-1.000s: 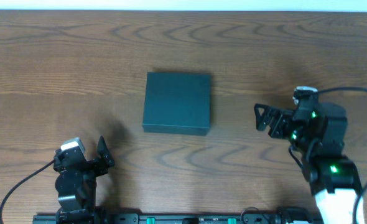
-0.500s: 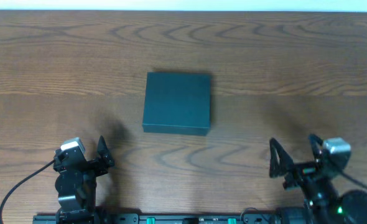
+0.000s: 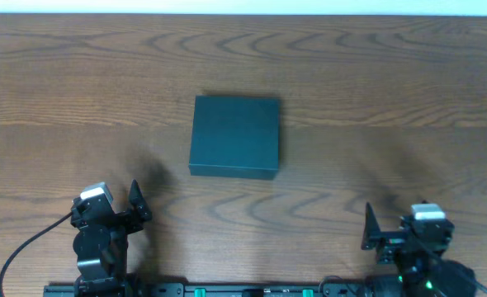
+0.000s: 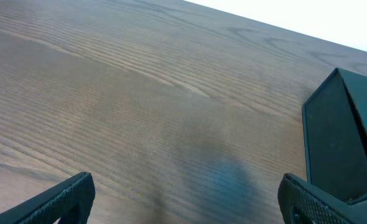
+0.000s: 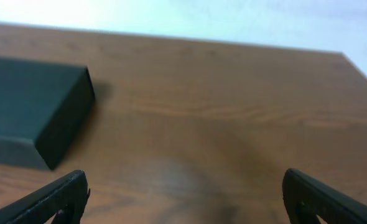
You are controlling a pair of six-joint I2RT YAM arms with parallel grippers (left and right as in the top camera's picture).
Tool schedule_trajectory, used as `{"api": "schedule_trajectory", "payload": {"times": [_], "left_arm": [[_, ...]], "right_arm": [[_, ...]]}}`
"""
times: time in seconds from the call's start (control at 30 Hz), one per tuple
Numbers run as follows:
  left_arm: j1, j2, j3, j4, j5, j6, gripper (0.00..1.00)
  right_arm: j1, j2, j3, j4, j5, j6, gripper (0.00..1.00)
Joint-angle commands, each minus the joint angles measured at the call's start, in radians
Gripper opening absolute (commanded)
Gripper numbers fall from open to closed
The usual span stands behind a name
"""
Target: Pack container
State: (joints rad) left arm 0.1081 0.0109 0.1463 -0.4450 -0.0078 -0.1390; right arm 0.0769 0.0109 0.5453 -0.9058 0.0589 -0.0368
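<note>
Box [image 3: 234,136] shut at mid-table [image 3: 392,82], both claws wide open and empty.
Overhead: the box lies flat and closed, and the left claw [image 3: 115,205] and right claw [image 3: 396,227] sit low at the near edge, one each side, both well apart from it. Left wrist: the left claw [image 4: 183,196] has its jaws spread wide with only bare wood between them, and the box [image 4: 342,137] is up at the right. Right wrist: the right claw [image 5: 186,199] is just as wide with nothing held, and the box [image 5: 28,106] is off to the left.
</note>
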Motion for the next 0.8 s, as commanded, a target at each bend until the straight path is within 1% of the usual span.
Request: {"api": "schedule_trajectory", "payload": {"times": [0.0, 0.1, 0.37, 0.43, 0.5, 0.77], "left_arm": [[-0.004, -0.006, -0.018, -0.002, -0.018, -0.015, 0.95], [-0.004, -0.006, -0.018, -0.003, -0.018, -0.015, 0.95], [-0.004, -0.006, -0.018, -0.003, -0.018, -0.015, 0.95], [-0.004, -0.006, -0.018, -0.003, -0.018, -0.015, 0.95], [-0.004, -0.006, -0.018, -0.003, -0.018, -0.015, 0.95], [-0.004, -0.006, -0.018, -0.002, -0.018, -0.015, 0.95]], "right_arm": [[0.018, -0.005, -0.071, 0.017, 0.012, 0.003, 0.99], [0.018, -0.005, -0.154, 0.035, 0.012, 0.052, 0.99], [0.018, -0.005, -0.29, 0.034, 0.012, 0.051, 0.99], [0.018, -0.005, -0.349, 0.047, 0.012, 0.051, 0.99], [0.018, -0.005, -0.36, 0.075, 0.012, 0.051, 0.99], [0.018, -0.005, -0.36, 0.076, 0.012, 0.051, 0.99]]}}
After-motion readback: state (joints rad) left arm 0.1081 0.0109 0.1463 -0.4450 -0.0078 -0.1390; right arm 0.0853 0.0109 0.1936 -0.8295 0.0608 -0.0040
